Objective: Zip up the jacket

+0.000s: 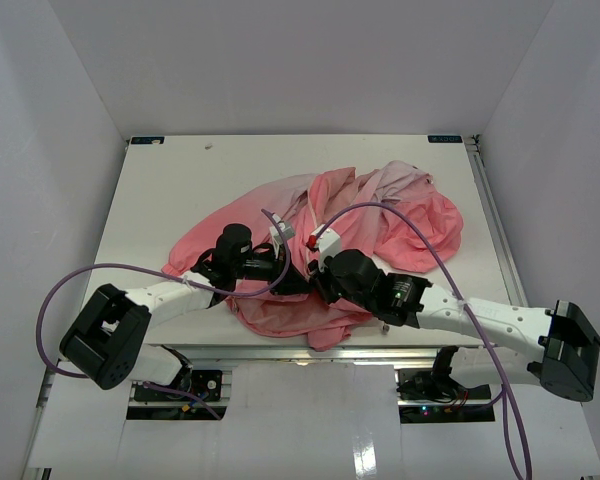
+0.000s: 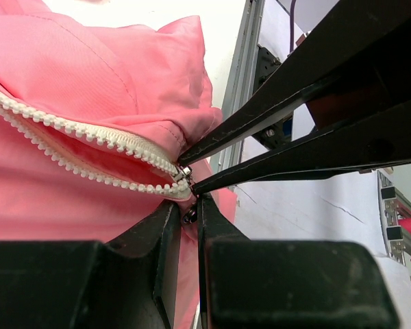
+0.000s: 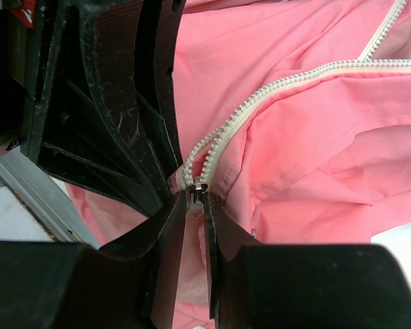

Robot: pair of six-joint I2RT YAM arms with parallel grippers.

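The slider [image 3: 197, 190] is pinched by the right claw [image 3: 196, 209], the jacket [image 2: 89, 68] by the left claw [image 2: 189, 209] alongside; open teeth [image 3: 260, 103] extend away from both.

Top view: bright, even, diffuse light from above. Soft shadow under the near edge of the jacket [image 1: 380, 230]; thin glare strip along the near rim of the table [image 1: 180, 180].
Left wrist view: zipper teeth [image 2: 89, 133] sharp; near fingers [image 2: 151, 253] black and blurred (no surface detail); table behind washed out white.
Right wrist view: fabric crisp; fingers [image 3: 157, 260] underexposed, soft-edged; small patch on the right edge, just above the finger, blown out.
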